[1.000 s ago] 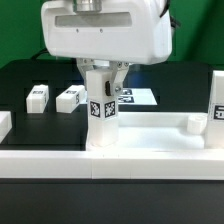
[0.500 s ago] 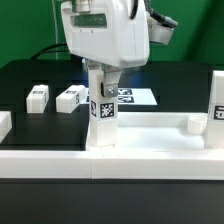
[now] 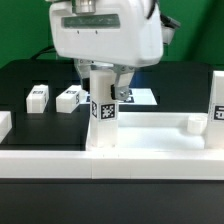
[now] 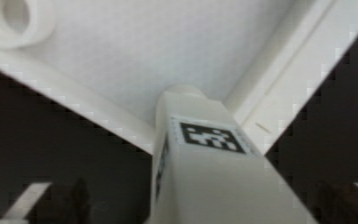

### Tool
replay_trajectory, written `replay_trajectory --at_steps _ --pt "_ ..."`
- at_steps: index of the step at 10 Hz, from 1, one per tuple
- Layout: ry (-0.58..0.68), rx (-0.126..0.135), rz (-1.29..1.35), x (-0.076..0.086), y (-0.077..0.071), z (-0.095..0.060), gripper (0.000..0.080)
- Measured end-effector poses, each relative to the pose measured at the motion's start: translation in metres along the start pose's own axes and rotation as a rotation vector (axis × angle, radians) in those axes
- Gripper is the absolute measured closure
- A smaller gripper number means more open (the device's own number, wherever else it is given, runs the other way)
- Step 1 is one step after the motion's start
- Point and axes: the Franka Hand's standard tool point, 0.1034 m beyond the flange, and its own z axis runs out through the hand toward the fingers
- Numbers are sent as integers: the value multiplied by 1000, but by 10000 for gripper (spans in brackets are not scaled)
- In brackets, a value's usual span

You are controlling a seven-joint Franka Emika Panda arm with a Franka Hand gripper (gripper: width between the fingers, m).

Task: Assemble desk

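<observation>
Closest to the exterior camera is the desk slab [image 3: 150, 150], a wide white tray lying flat on the black table [image 3: 30, 75], front rim running right across. There's a raised corner socket [image 3: 190, 124] toward the exterior view's right and a left corner block [image 3: 4, 124] at the exterior view's left edge.

Just behind the front rim, the upright leg [image 3: 103, 112] stands on the slab with its tag facing the camera. My gripper [image 3: 108, 90] is right over it, fingers down either side of its upper part. Honestly I can't tell whether they're actually squeezing it or just sitting around it, since the big white housing hides most of that. My wrist cam shows the same upright leg [image 4: 208, 150] coming straight up at the lens, tag on the side, with the desk slab [image 4: 140, 70] below it and a round ring socket [image 4: 16, 25] off in a corner.

A second leg [image 3: 217, 100] stands upright at the slab's edge on the exterior view's right.

Further back on the table, the first loose leg [image 3: 38, 97] and the other loose leg [image 3: 70, 98] lie side by side. The marker board [image 3: 138, 97] lies flat behind my gripper.
</observation>
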Motion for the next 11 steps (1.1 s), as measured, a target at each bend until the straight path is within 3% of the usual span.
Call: replay_trajectory --at_steps 8,11 --pt "-1 -8 -638 -3 -3 2 151" --pt "5 -37 -901 -2 -4 1 151"
